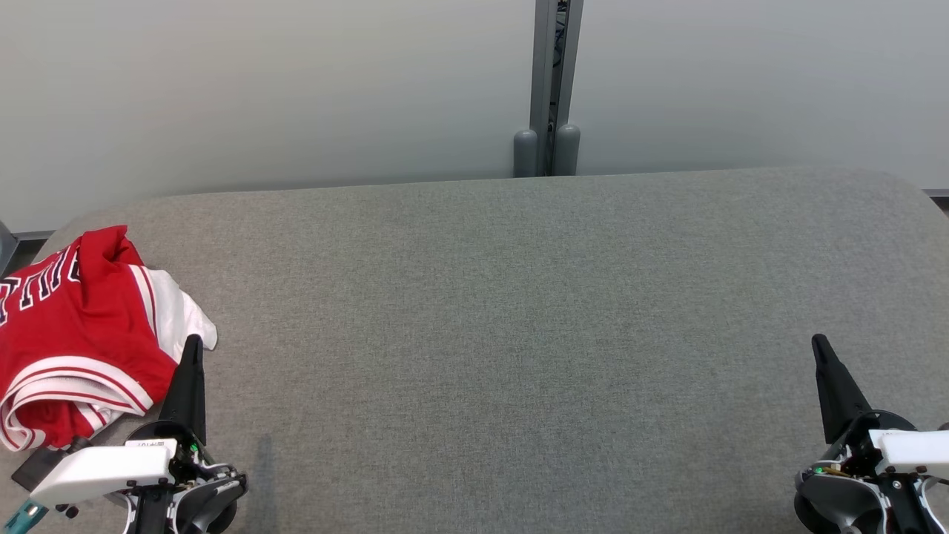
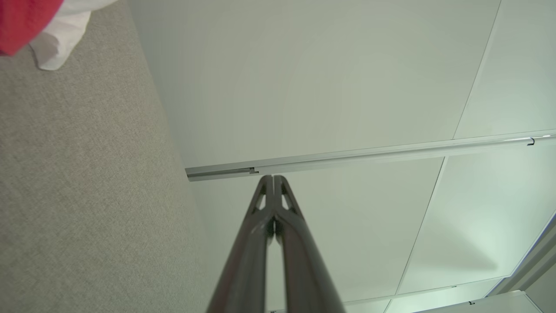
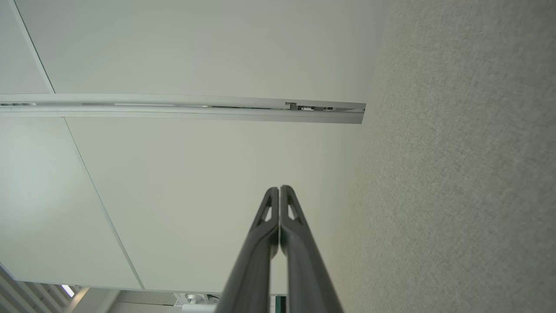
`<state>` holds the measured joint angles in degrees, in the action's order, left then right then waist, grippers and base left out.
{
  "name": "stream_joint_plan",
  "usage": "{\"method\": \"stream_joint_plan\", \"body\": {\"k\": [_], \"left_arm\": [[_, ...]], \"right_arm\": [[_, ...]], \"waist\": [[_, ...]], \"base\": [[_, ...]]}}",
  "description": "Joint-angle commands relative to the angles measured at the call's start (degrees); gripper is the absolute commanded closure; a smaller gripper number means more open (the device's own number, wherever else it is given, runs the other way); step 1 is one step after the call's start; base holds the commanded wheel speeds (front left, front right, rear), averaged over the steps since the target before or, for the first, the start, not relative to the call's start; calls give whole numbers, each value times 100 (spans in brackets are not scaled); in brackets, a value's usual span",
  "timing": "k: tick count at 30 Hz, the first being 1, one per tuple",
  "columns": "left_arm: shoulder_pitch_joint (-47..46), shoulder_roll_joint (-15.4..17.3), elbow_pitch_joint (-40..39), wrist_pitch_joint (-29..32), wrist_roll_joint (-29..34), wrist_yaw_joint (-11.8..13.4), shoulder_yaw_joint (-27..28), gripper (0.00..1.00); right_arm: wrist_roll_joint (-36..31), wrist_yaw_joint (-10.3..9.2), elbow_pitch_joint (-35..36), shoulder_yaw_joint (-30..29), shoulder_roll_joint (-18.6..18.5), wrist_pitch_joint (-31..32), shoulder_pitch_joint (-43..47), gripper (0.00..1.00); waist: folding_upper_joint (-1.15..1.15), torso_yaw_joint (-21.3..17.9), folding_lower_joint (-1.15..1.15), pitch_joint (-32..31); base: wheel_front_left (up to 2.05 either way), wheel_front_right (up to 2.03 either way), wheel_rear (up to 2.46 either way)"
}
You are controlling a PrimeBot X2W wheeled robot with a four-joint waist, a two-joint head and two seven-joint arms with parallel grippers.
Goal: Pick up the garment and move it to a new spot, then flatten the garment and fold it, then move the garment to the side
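Head view, far left: the crumpled red-and-white garment (image 1: 74, 334) lies just left of the left gripper (image 1: 194, 343), touching or not I cannot tell; its lettering is cut off by the frame edge. That gripper's fingers are pressed together, holding nothing. Grey fabric tabletop (image 1: 519, 311) stretches across to the right gripper (image 1: 818, 343), likewise closed and empty. Beyond both fingertips stand pale wall panels (image 1: 296, 89) joined by a grey post (image 1: 552, 81).
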<state>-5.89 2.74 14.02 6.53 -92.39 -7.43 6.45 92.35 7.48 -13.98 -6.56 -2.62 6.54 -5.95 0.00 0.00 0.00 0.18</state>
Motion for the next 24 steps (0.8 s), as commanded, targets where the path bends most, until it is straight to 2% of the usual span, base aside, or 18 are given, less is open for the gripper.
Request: {"method": "stream_joint_plan", "body": {"k": [1, 21, 22, 24], "left_arm": [[-75, 29, -15, 16, -5, -25, 21, 100], [-76, 29, -15, 16, -5, -25, 21, 100], [0, 0, 0, -1, 0, 0, 0, 0], [60, -24, 66, -7, 0, 2, -9, 0]], "right_arm": [[14, 1, 17, -1, -54, 16, -51, 100], [14, 1, 17, -2, -54, 16, -51, 100], [0, 0, 0, 0, 0, 0, 0, 0], [-2, 0, -53, 5, 35, -3, 53, 0]], "waist": [[0, 0, 0, 0], [0, 0, 0, 0], [0, 0, 0, 0], [0, 0, 0, 1]], "base": [[0, 0, 0], [0, 0, 0], [0, 0, 0], [0, 0, 0]]}}
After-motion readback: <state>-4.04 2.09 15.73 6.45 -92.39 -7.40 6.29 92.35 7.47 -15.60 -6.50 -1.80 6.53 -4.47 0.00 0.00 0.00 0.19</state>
